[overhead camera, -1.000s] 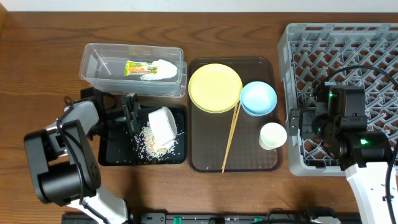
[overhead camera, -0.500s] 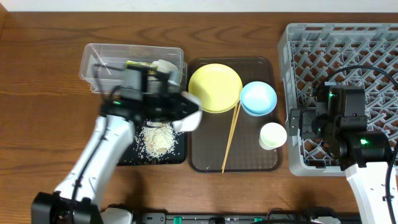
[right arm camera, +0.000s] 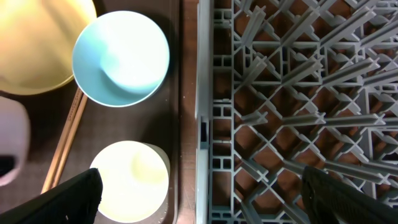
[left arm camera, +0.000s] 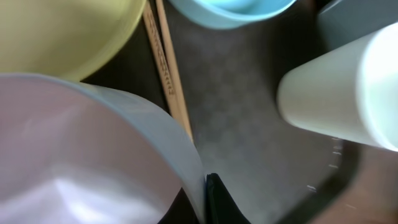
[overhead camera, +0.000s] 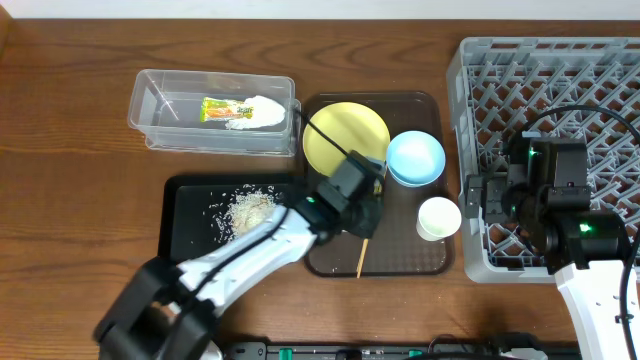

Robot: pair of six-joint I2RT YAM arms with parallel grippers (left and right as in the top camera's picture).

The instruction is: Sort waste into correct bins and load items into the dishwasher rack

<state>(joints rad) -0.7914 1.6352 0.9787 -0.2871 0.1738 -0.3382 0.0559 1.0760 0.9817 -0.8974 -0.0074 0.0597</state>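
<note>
My left gripper is over the brown serving tray, shut on the rim of the white bowl with pinkish inside; the jaws pinch its wall. The bowl also shows at the left edge of the right wrist view. The yellow plate, light blue bowl, white cup and chopsticks lie on that tray. Rice scraps lie in the black tray. The wrapper lies in the clear tub. My right gripper is open above the rack's left edge, beside the cup.
The grey dishwasher rack fills the right side and holds nothing that I can see. The brown serving tray sits between the black tray and the rack. Bare wooden table lies to the left and behind.
My left arm has swung right with the white bowl, from over the black tray to over the brown tray. The rice stays in the black tray. The right arm has not moved.
</note>
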